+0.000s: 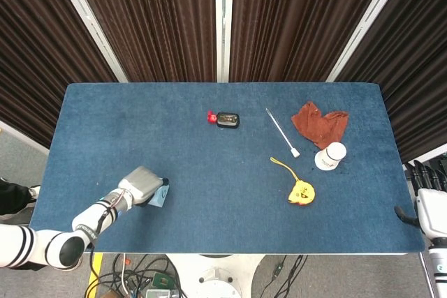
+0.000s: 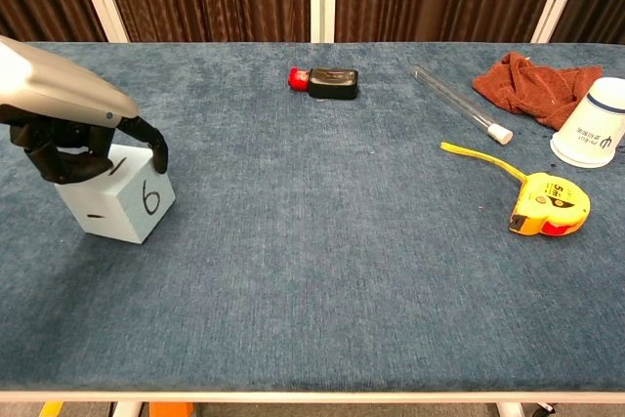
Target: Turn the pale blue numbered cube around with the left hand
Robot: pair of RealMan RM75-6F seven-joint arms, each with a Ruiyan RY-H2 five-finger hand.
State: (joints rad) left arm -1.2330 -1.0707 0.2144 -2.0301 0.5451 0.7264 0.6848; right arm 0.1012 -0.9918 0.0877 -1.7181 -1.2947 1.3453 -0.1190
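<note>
Under the left hand (image 2: 68, 129) sits the gripped pale blue cube (image 2: 117, 207)

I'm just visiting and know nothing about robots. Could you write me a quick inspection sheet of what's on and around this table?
Surface: blue cloth table, flat.
Job's things: pale blue cube near the front left edge, a 6 showing on one side.
Clutter: yellow tape measure, white paper cup standing upside down, rust-red cloth, clear tube, small dark bottle with red cap.
Hands: left hand grips the cube from above; right hand off the table's right edge, fingers apart.
Cables: tangle on the floor under the front edge.
Surroundings: dark brown curtains behind.
</note>
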